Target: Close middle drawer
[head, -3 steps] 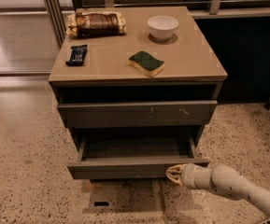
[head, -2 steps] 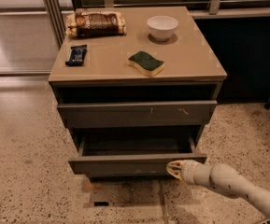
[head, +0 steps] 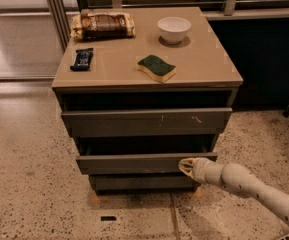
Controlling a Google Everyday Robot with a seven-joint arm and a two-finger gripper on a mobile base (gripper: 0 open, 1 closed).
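The middle drawer is the second of three in a grey-brown cabinet. Its plain front stands out a little from the cabinet, with a dark gap above it. My gripper is at the right part of that front, its cream tip pressed against the panel, with the arm coming in from the lower right. The top drawer, with small white scuffs, also stands slightly out. The lowest drawer front sits below.
On the cabinet top lie a white bowl, a green and yellow sponge, a dark bar and a snack bag. Speckled floor surrounds the cabinet. A railing and dark wall stand behind.
The middle drawer has slid in towards the cabinet; less of its inside shows. My gripper has moved in with its front.
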